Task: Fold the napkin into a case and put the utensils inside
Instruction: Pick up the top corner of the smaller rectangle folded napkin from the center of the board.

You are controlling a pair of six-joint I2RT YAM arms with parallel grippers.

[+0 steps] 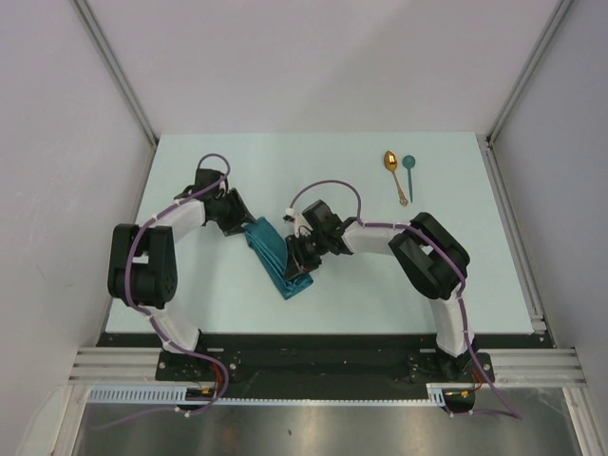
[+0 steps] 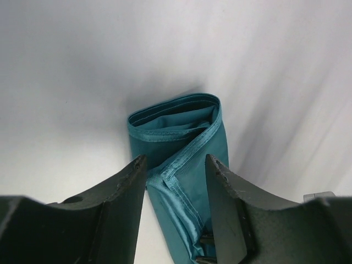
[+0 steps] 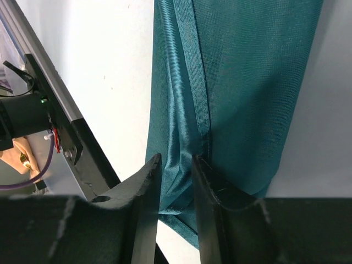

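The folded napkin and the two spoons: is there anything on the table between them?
In the top view, only the right arm's gripper and wrist stand between the napkin and the gold spoon with the teal spoon. No other object lies there.

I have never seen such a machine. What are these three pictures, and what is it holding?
These are two robot arms bolted to a table. One picture looks down from above; the other two come from cameras on each wrist. Between the arms lies a teal napkin, folded into a narrow strip. The right gripper is closing on a fold of it. The left gripper stands open around the strip's other end, not squeezing. A gold spoon and a teal spoon lie untouched on the far right.
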